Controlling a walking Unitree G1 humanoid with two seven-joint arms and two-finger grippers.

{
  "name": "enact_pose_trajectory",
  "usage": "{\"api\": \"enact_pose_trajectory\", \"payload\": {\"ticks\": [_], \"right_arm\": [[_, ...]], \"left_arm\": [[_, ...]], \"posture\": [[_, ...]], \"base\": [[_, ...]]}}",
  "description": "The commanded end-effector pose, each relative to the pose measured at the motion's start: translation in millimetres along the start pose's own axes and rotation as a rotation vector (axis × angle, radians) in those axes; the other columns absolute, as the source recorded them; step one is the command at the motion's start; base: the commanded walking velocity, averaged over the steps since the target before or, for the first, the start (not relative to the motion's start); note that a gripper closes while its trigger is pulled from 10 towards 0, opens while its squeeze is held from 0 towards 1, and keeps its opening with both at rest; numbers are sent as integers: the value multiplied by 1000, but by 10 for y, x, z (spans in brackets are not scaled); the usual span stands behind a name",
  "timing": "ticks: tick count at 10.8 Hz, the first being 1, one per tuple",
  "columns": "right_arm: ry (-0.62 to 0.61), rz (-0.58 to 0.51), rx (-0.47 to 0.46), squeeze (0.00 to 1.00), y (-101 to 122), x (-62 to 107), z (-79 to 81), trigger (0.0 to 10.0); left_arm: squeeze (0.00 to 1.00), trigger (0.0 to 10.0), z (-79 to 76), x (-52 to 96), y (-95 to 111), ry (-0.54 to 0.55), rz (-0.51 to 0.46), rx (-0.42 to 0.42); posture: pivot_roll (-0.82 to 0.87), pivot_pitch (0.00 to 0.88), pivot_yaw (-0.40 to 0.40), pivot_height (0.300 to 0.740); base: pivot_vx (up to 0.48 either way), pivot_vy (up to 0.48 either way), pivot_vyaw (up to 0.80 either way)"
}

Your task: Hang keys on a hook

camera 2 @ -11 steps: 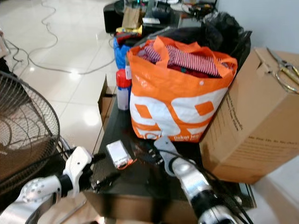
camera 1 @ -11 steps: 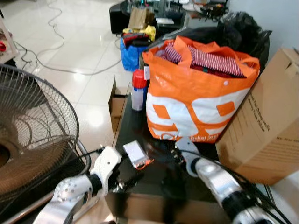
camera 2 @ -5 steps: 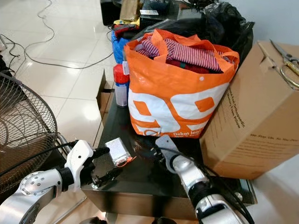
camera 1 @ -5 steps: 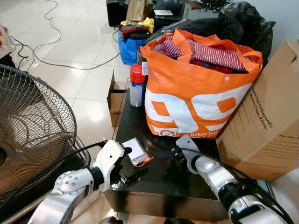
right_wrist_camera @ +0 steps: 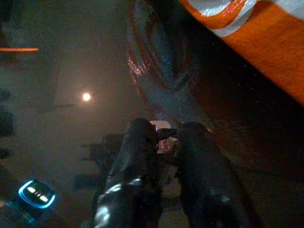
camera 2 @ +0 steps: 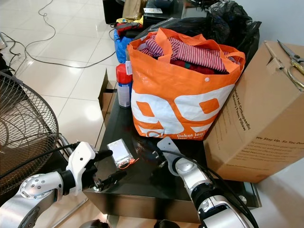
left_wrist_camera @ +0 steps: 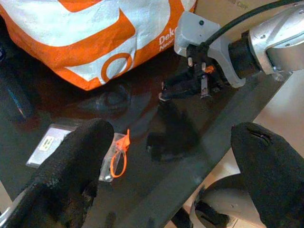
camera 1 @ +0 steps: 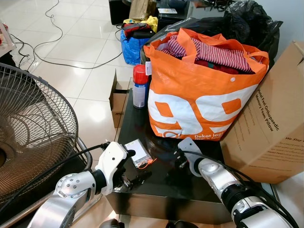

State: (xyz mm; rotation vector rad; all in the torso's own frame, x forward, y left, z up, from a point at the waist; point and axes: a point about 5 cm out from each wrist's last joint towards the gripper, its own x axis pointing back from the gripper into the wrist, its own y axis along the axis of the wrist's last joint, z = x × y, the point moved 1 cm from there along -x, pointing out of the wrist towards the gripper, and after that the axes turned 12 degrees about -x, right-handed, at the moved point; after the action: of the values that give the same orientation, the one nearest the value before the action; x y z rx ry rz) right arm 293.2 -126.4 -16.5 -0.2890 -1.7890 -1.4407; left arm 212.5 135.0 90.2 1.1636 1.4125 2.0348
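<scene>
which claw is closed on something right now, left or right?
Neither: the right claw's fingers hold nothing, above the black table beside the orange bag. The left claw hangs open at the table's front edge.

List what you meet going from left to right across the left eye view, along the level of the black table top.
Fan → left gripper → small clear packet with an orange tie → right gripper → cardboard box.
</scene>
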Motion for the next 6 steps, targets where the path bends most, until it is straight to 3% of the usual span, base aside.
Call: {"api": "enact_pose_trajectory", "payload": {"ticks": [1,6], "right_arm": [[5,-3,-5,0,9,1,-17,0],[2,-1,2,0,-22,-4,-15,0]], "left_arm": [[1000,10000,-2,13,33,-3,-2,-13],[1000,10000,17,17,32,-6,2,-22]], "posture": [[38,82,-69,740],[42,64,-61,740]], "base": [[0,0,0],[0,0,0]]}}
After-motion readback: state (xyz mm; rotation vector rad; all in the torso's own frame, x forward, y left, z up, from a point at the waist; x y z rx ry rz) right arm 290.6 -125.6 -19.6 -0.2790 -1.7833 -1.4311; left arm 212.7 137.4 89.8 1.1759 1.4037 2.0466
